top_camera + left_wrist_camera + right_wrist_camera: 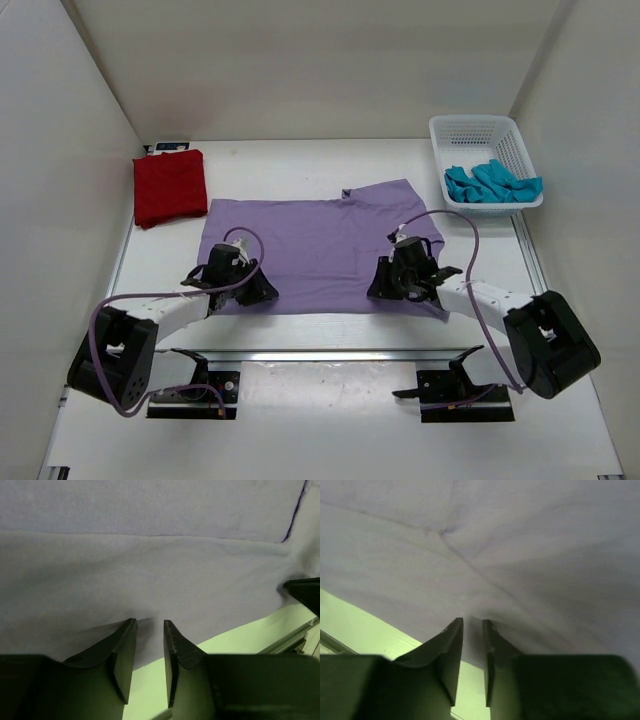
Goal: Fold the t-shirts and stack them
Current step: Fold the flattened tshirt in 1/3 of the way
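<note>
The white table (330, 405) fills the workspace between pale walls. The lavender t-shirt (320, 240) is the biggest thing on it, spread flat across the middle with its near edge just in front of the 2 arms and a few shallow creases in the cloth. At the far right corner stands a white mesh basket (470, 128), and the teal t-shirt (490, 183) lies crumpled inside it, spilling toward its near rim. The dark red t-shirt (170, 187) sits folded into a compact rectangle at the far left, just beside the lavender one's corner. The left gripper (150, 622) is low at the lavender shirt's near-left edge, its jaws a narrow gap apart with the hem lying between the tips, not pinched. The right gripper (472, 621) is at the near-right edge, jaws likewise slightly parted over the hem, clamping nothing.
</note>
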Motion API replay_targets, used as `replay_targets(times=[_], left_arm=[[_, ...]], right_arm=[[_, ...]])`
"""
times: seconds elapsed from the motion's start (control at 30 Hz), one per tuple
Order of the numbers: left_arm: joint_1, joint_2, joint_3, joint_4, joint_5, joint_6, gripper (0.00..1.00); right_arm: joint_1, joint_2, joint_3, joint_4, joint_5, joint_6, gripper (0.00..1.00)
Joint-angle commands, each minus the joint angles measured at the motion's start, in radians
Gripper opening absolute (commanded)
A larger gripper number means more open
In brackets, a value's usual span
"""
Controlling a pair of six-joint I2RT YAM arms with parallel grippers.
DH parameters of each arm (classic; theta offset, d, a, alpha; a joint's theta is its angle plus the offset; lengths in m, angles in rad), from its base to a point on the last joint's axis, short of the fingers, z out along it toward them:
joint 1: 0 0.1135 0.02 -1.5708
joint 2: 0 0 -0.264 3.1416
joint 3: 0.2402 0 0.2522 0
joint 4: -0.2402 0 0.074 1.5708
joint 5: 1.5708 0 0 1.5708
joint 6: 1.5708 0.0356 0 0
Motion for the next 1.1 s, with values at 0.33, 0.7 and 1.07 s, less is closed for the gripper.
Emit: replay_targets(times=[0.33,0.7,1.07], left_arm=[[-0.058,-0.025,0.129,0.016,0.048,-0.009,0.42],[-0.145,0.059,0.141,0.018,0.066,0.016,0.42],[-0.136,0.122,0.166,0.063,0.094,0.004,0.42]], right_arm=[[-0.317,0.541,0.891,-0.167,0.072,-0.307,0.23],[-0.317,1.155,1.756,-0.55,0.258,-0.453,0.4],[-0.297,1.29,1.906,-0.709,0.432,-0.51,0.49]])
